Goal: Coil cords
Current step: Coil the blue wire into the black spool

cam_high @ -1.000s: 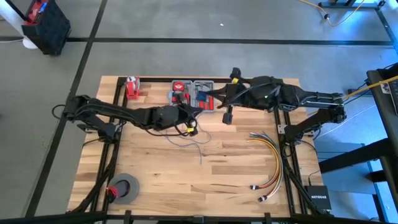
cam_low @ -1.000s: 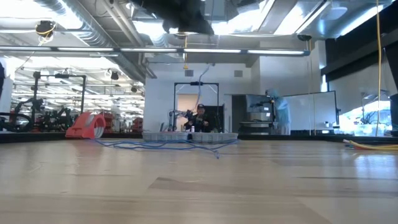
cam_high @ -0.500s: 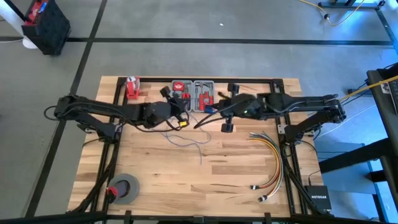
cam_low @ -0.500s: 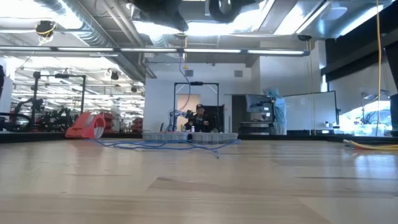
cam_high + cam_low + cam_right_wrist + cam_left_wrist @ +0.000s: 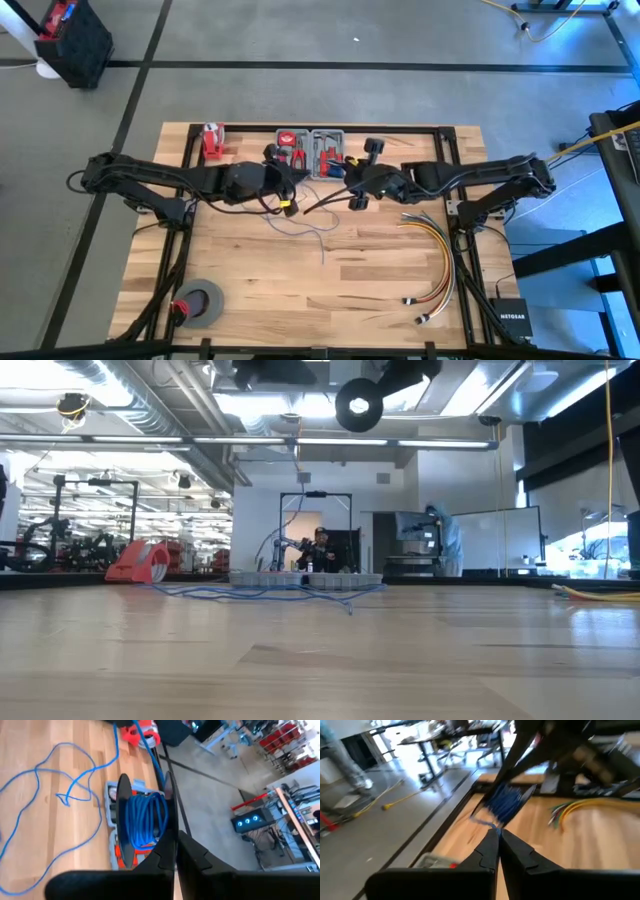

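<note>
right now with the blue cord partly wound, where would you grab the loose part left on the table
Probably the loose blue cord on one of its open loops in the middle of the wooden table, coming straight down from above. The strand lies flat and thin on bare wood there, clear of the tool tray and the yellow-red cable bundle, so nothing crowds the fingers.

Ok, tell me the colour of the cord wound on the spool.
Blue cord, clearest in the right wrist view.
</note>
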{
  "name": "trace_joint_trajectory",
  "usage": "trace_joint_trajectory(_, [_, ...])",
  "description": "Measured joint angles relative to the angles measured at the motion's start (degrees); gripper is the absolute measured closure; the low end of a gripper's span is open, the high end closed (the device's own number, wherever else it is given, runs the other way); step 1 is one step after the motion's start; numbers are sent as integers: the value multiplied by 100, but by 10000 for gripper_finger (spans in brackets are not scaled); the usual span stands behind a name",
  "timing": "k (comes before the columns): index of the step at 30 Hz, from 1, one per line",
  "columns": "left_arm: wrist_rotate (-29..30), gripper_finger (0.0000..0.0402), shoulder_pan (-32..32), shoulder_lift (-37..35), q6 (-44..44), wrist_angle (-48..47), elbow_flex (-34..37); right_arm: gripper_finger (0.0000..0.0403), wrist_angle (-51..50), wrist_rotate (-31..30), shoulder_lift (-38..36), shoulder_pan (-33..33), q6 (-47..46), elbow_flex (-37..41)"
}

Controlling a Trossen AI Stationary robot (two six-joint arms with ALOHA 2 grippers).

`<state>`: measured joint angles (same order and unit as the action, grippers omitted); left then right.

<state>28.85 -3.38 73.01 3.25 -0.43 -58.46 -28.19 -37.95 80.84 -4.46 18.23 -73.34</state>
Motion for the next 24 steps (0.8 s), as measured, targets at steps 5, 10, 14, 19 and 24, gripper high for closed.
trace_joint_trajectory(5, [-383,396,0,10,-94,554,0,397,655,-16,91,69,131,209])
trace_joint_trajectory(10, [-441,396,-30,173,-117,956,-9,397,1421,166,256,188,172,285])
trace_joint_trajectory(14, [-462,396,-86,349,-101,1131,-15,397,2016,347,365,239,175,284])
trace_joint_trajectory(19, [-313,396,-114,424,78,898,-15,397,2112,302,372,224,350,284])
trace_joint_trajectory(24, [512,396,-110,245,329,704,-13,397,1589,273,363,229,423,284])
